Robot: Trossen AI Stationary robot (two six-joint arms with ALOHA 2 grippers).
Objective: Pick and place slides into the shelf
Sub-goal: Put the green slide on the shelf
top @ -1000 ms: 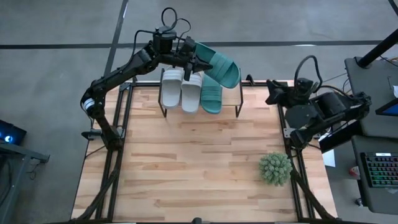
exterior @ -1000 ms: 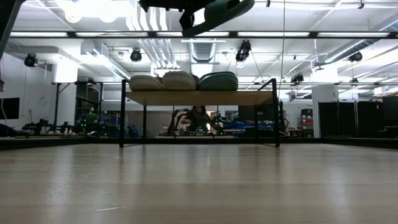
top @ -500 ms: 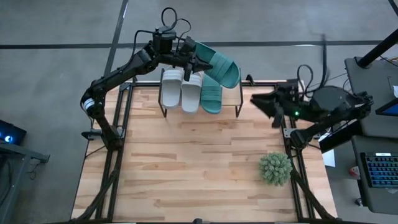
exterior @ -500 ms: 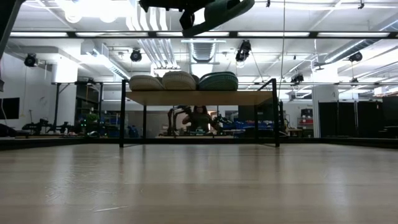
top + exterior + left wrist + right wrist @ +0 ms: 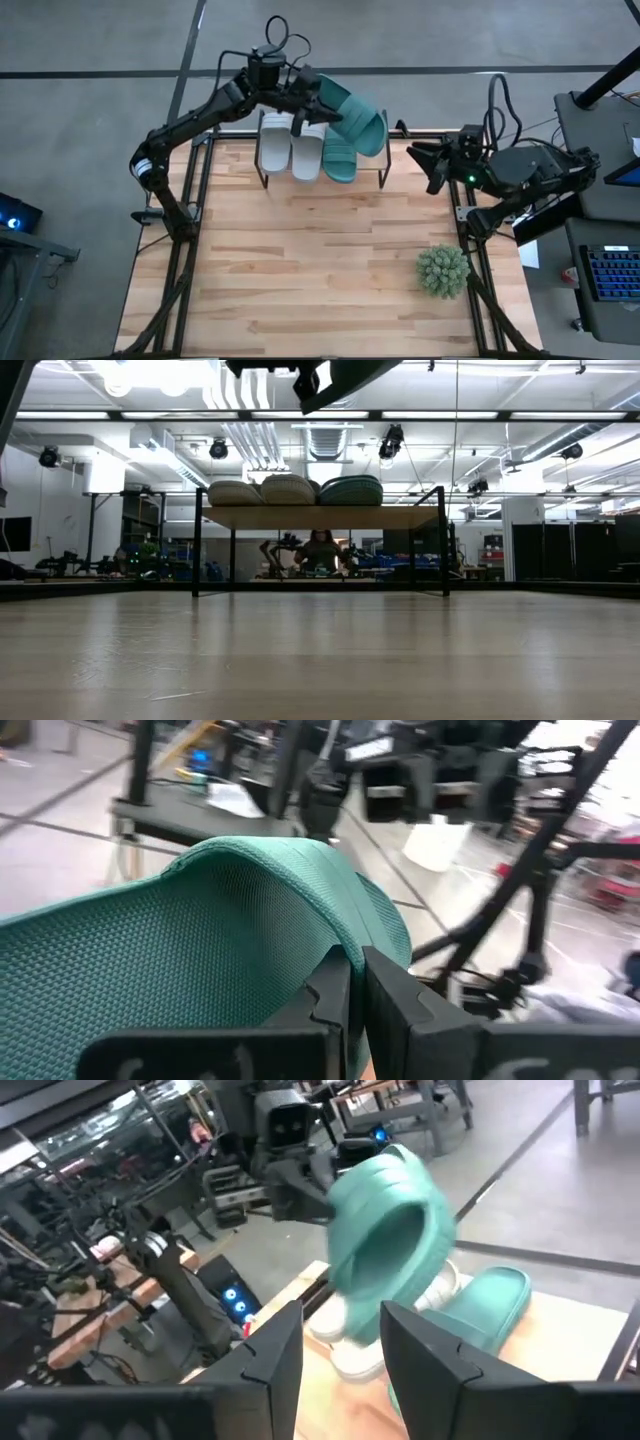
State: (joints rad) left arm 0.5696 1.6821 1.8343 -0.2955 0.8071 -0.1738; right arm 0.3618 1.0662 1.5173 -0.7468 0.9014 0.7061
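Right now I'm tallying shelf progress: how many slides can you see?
4. Two pale grey-white slides lie side by side on the shelf, one teal slide beside them, and the second teal slide is held above the shelf by the left gripper.

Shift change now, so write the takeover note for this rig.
Left end effector: shut on a teal sandal, held in the air over the shelf.
Right end effector: open, empty, at the table's right edge, pointing toward the shelf.
Done: two white sandals and the other teal sandal lie side by side on the shelf top.
Left: set the held sandal beside its mate, at the free right end, then release.
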